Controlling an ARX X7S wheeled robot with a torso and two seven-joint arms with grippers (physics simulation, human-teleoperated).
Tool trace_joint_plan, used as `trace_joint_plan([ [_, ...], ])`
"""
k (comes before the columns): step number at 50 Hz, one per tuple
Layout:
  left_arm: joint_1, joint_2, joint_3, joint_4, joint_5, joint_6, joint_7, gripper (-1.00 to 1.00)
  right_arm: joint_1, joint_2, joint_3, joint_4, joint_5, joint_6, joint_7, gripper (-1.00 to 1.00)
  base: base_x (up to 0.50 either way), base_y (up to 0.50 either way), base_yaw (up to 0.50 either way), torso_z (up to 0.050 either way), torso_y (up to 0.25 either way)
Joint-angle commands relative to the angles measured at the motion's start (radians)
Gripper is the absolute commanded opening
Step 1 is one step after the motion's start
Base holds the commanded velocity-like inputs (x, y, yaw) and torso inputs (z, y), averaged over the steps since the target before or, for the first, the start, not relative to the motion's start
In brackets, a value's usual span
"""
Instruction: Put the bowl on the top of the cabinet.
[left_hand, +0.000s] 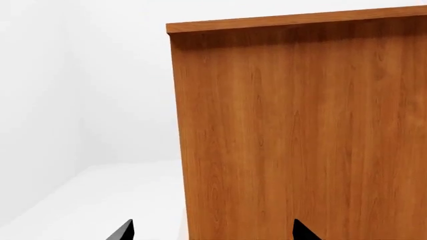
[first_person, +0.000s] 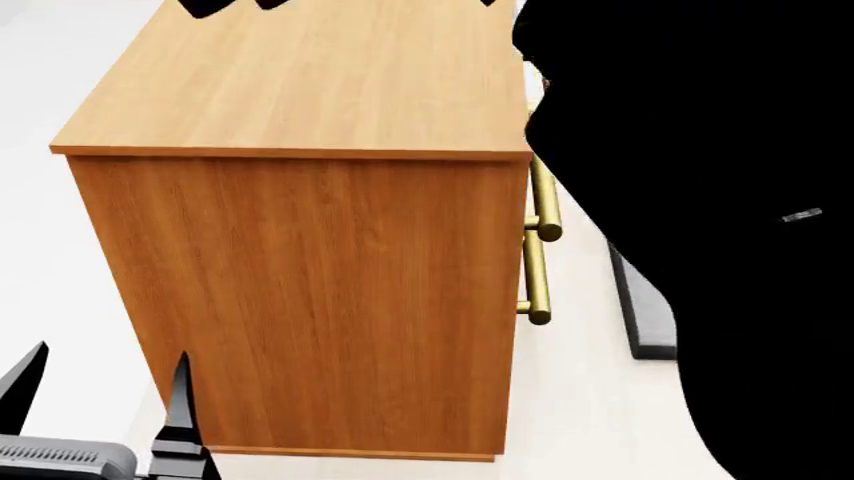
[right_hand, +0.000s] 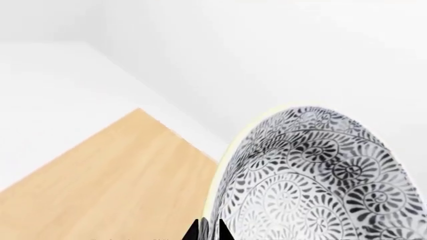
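Note:
The cabinet (first_person: 307, 290) is a tall orange-brown wooden box with a flat top (first_person: 320, 80) and brass bar handles (first_person: 537, 250) on its right face. Its side fills the middle and right of the left wrist view (left_hand: 300, 135). My left gripper (first_person: 100, 400) is open and empty, low beside the cabinet's near side. My right gripper (right_hand: 206, 231) is shut on the rim of the bowl (right_hand: 313, 175), white with a dense grey-blue floral pattern, and holds it tilted above the cabinet top (right_hand: 113, 185). In the head view the bowl is hidden behind my black right arm (first_person: 707, 200).
White floor (first_person: 54, 260) surrounds the cabinet. A dark flat bar (first_person: 638, 310) lies on the floor to the right of the cabinet. White walls stand behind the cabinet (left_hand: 80, 80).

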Motion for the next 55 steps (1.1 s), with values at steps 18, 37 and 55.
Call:
trace_joint_plan([
  [18, 0.001, -0.002, 0.005, -0.008, -0.002, 0.006, -0.005, 1.0, -0.113, 0.004, -0.065, -0.028, -0.059, -0.069, -0.016, -1.0, 0.0, 0.0, 0.0, 0.0, 0.001],
  [37, 0.001, -0.001, 0.007, -0.024, -0.004, 0.018, -0.005, 1.0, -0.173, 0.009, -0.13, -0.016, -0.11, -0.109, -0.056, -1.0, 0.0, 0.0, 0.0, 0.0, 0.001],
  [55, 0.0, -0.002, 0.011, -0.029, -0.005, 0.024, -0.007, 1.0, -0.226, 0.004, -0.166, -0.041, -0.123, -0.136, -0.077, -1.0, 0.0, 0.0, 0.0, 0.0, 0.001],
])
